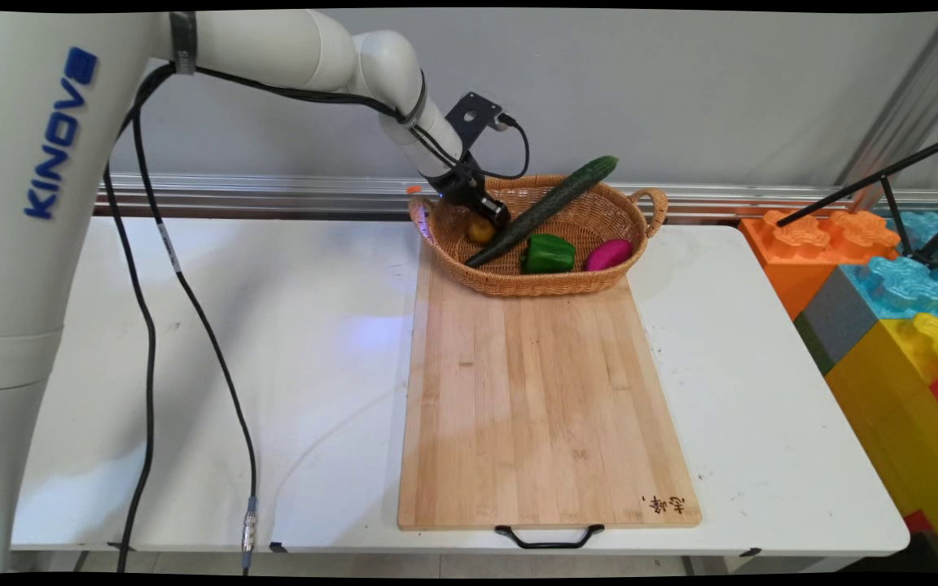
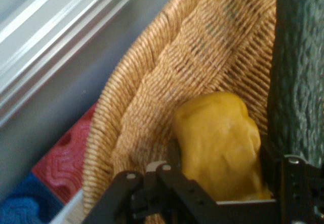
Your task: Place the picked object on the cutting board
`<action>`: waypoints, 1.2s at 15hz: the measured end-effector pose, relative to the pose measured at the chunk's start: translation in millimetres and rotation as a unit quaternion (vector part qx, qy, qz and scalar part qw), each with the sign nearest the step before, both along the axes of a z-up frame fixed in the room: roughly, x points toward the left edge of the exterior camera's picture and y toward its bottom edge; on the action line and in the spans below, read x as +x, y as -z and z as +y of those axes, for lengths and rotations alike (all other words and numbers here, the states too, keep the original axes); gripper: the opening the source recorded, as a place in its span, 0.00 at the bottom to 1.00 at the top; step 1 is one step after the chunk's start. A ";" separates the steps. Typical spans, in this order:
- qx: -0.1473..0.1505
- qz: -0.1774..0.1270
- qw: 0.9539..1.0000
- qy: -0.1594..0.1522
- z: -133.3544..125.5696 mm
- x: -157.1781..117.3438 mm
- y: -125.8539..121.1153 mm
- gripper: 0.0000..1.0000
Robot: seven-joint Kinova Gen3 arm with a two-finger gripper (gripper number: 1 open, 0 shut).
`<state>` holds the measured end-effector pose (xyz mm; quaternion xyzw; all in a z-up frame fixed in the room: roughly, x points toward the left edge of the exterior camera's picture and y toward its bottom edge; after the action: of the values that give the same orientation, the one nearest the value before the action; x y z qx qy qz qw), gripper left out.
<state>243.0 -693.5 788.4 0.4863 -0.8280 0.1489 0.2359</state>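
Now the gripper (image 2: 223,183) sits inside the basket (image 1: 518,281), its fingers closed around a yellow fruit (image 2: 220,143) beside the cucumber (image 1: 546,207).

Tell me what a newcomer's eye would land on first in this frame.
The end effector reaches into the wicker basket at the far end of the wooden cutting board, its fingers either side of a yellow item. A long cucumber leans diagonally across the basket, with a green pepper and a magenta item beside it.

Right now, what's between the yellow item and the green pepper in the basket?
The cucumber lies slanted between the yellow potato-like item and the green pepper, one end poking over the wicker basket rim; main view shows it.
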 end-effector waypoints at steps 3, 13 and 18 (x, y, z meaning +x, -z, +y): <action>-0.023 -0.003 1.000 0.005 3.7 -2.8 -18.6 0.00; -0.099 0.015 0.992 0.081 64.7 -38.0 -124.9 0.00; -0.063 0.046 0.979 0.189 118.9 -75.0 -130.4 0.00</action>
<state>168.0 -574.6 918.8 0.3116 -0.8823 0.1304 0.3279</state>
